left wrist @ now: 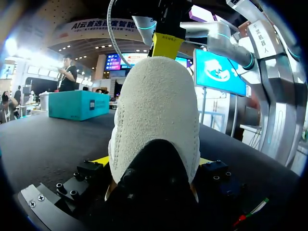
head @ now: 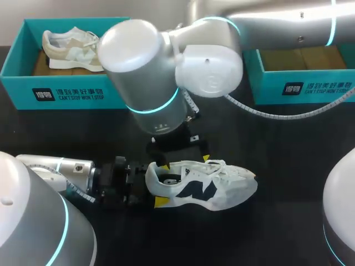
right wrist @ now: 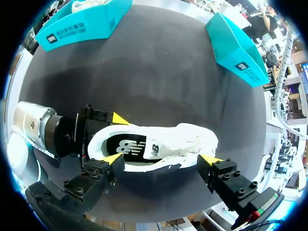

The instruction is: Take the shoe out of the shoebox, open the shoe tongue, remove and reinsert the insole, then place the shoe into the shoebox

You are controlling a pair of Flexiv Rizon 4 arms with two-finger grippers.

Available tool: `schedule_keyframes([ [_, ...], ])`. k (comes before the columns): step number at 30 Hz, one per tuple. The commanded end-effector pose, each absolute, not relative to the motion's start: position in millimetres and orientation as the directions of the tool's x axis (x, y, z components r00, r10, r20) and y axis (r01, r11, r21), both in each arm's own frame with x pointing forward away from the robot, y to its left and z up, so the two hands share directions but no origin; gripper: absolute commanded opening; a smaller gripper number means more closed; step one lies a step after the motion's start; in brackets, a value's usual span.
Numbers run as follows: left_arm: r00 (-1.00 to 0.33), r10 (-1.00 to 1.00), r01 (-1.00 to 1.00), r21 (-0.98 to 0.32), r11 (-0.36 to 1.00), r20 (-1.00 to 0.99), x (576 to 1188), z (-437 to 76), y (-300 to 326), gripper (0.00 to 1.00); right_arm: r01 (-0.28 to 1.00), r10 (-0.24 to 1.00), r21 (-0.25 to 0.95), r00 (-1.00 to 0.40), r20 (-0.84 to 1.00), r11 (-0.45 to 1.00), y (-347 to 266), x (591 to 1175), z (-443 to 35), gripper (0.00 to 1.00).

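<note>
A robot demonstration stand: two robot arms (head: 150, 83) at a dark round table (right wrist: 159, 62) with teal shoeboxes (head: 61, 91).

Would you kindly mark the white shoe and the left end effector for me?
white shoe (head: 233, 185): head view, on its forefoot.
left end effector (left wrist: 151, 161): left wrist view, midway between its fingertips.

Table (head: 288, 144): flat black top, matte, running from the near edge to the far edge and out to both sides. Light: soft and overhead, no hard shadows. A dull grey sheen lies across the middle of the top, brighter towards the far left.
</note>
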State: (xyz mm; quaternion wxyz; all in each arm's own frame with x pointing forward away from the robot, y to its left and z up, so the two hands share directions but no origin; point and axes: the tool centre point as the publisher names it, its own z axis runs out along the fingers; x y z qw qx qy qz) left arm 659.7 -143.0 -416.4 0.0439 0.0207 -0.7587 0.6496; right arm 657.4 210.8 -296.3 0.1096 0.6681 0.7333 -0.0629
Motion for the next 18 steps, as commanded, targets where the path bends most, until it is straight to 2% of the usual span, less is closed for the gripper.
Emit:
schedule_keyframes([
  [1, -0.995, 0.024, -0.089, -0.984, 0.155, 0.094, 659, -419, -141, 0.0, 0.995, 0.924, 0.093, 0.013, -0.383, 0.024, 222, 644, -308, 1.0],
  [18, -0.995, 0.024, -0.089, -0.984, 0.155, 0.094, 659, -419, -141, 0.0, 0.992, 0.912, 0.124, 0.078, -0.403, -0.03, 210, 645, -331, 1.0],
])
